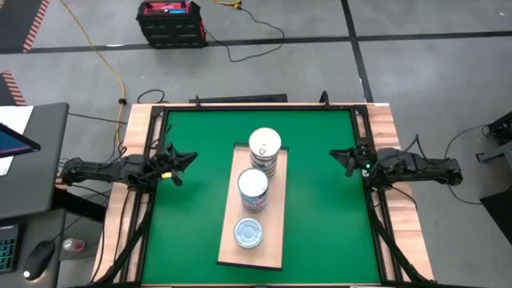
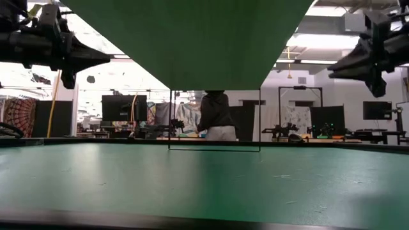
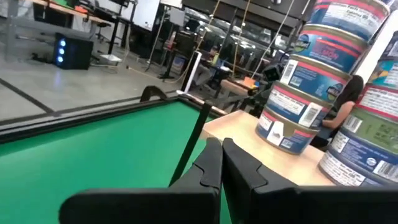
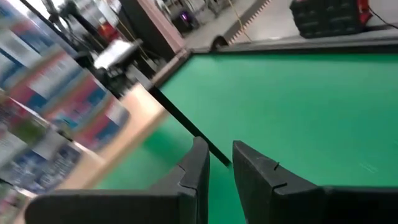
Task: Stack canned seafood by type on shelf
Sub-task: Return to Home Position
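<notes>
The pale wooden shelf [image 1: 274,240] stands raised above the green mat in the middle of the table. Three stacks of canned seafood stand on it in a row: a far stack [image 1: 265,148], a middle stack [image 1: 253,190] and a low, bluish-topped near one [image 1: 248,234]. The left wrist view shows the far stack [image 3: 311,81] and the middle stack [image 3: 367,137] resting on the board [image 3: 242,134]. My left gripper [image 1: 190,160] [image 3: 221,155] hovers left of the shelf, shut and empty. My right gripper [image 1: 336,156] [image 4: 221,158] hovers right of it, with a narrow gap between its fingers and nothing in them.
Bare green mat [image 1: 200,224] spreads on both sides of the shelf. A wooden rim [image 1: 136,160] and black rails frame the table. In the low view both grippers hang well above the mat. A person [image 2: 216,115] stands beyond the far edge.
</notes>
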